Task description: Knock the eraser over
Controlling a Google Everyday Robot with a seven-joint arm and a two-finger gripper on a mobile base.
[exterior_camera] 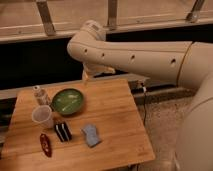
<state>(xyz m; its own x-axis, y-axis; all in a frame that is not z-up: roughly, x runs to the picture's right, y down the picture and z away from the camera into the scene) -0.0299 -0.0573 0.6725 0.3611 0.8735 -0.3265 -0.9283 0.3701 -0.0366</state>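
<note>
Camera view, looking down at a slant.

Wooden table (117, 117) fills the lower left. A speckled floor (162, 117) shows to its right, and dark window glass with metal struts (46, 17) runs behind.

Pale robot arm (135, 57) reaches in from the right, level above the table's far side, then bends downward at its rounded joint.

Gripper (90, 74) hangs under that bend, over the far edge of the table, just behind the right side of the green bowl (67, 101). It touches nothing on the table. It is apart.

Eraser (62, 131): a small black block with white stripes, on the front left part of the table. It looks to be standing on end, but this angle leaves that unsure. It sits between the slim dark red object (46, 145) on its left and the pale blue pad (91, 135) on its right, clear of both.

Clear plastic cup (42, 116) is upright just behind the eraser, close to the bowl's near-left rim. A small pale bottle (39, 94) stands behind the cup, just beside the bowl.

Eraser and gripper are well apart, with the bowl lying between them
</note>
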